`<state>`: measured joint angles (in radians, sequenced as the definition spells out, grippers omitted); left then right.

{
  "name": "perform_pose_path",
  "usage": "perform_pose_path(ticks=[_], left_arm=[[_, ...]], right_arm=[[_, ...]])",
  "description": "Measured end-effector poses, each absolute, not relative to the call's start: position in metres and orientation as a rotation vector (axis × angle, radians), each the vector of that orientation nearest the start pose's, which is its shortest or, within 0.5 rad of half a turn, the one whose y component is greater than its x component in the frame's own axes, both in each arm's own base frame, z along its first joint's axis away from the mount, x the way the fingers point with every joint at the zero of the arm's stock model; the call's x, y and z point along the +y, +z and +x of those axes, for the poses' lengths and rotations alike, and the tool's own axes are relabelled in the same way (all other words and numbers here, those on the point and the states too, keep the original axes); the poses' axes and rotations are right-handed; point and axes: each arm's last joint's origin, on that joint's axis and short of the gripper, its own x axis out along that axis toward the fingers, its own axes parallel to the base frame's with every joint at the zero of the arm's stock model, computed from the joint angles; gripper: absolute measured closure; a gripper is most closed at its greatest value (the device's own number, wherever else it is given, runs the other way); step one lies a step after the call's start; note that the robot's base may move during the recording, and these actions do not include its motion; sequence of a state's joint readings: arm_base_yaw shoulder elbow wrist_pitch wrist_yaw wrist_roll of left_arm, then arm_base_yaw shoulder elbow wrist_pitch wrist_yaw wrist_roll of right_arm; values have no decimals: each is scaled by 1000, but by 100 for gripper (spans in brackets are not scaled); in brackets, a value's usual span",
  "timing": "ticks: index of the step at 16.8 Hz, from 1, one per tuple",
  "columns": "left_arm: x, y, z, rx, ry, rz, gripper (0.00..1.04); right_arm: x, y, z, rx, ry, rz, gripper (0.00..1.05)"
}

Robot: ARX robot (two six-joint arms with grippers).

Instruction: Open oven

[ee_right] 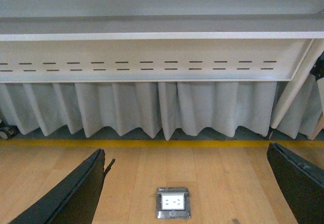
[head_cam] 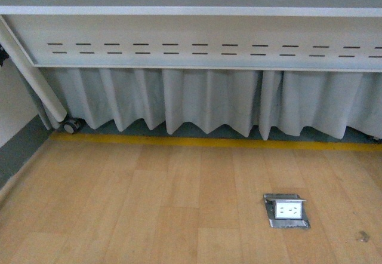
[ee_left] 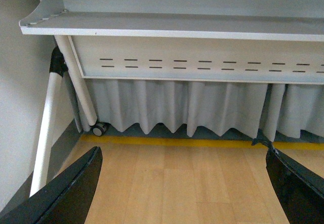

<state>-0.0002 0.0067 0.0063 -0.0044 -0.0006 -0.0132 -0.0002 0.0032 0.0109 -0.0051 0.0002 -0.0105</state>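
Observation:
The oven is out of view in all three views. My left gripper (ee_left: pixel 185 183) is open, its two black fingers wide apart over bare wooden floor with nothing between them. My right gripper (ee_right: pixel 187 183) is open too, its black fingers spread over the floor, with a floor socket showing in the gap. Neither arm shows in the front view.
A white table (head_cam: pixel 191 37) with a slotted front panel spans the view, a pale pleated curtain (head_cam: pixel 203 103) hanging behind it. A slanted table leg with a caster (head_cam: pixel 73 125) stands at the left. A yellow floor line (head_cam: pixel 209 141) runs along the curtain. A metal floor socket (head_cam: pixel 286 210) lies in the wooden floor.

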Motion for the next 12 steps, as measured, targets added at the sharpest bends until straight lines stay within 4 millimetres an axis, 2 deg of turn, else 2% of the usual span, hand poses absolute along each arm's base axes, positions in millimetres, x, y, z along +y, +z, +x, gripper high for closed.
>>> perform_pose_path(ticks=[12], left_arm=[[0,165,98,5,0,-14,7]], right_arm=[[0,166,97,-2,0,-10,6]])
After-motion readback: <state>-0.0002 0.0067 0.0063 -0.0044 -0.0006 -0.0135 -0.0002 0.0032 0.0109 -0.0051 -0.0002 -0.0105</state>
